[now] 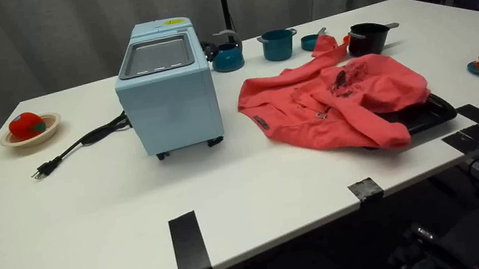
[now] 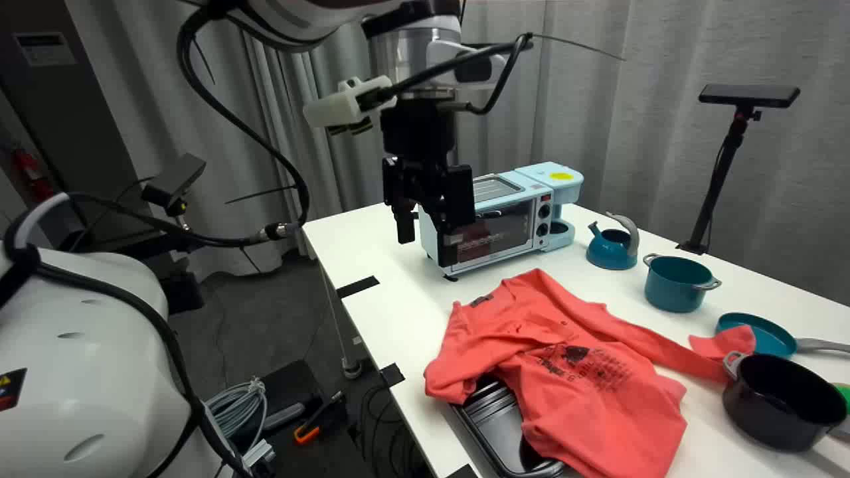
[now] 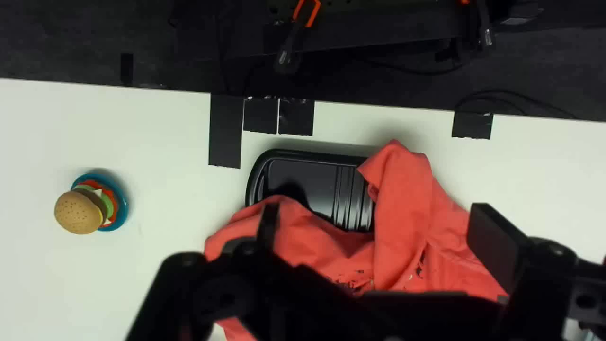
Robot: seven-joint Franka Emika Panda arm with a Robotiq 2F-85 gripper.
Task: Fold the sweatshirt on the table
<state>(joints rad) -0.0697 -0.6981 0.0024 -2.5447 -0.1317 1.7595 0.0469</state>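
The coral-red sweatshirt (image 1: 325, 107) lies rumpled on the white table (image 1: 90, 214), partly over a black tray (image 1: 435, 112). In an exterior view it shows (image 2: 578, 378) with its collar toward the toaster oven. One sleeve stretches out to the pots, and the other sleeve is bent over the tray. In the wrist view the sweatshirt (image 3: 400, 213) is partly hidden by the gripper. My gripper (image 2: 427, 240) is raised above the table, apart from the sweatshirt. In the wrist view its fingers (image 3: 381, 232) stand wide apart with nothing held.
A light-blue toaster oven (image 1: 174, 111) stands beside the sweatshirt, its black plug cord (image 1: 92, 136) on the table. A teal kettle (image 2: 611, 249), teal pot (image 2: 677, 282), teal pan (image 2: 764, 332) and dark pot (image 2: 783, 398) stand behind. A toy burger (image 3: 80, 210) and a bowl (image 1: 51, 127) are farther off.
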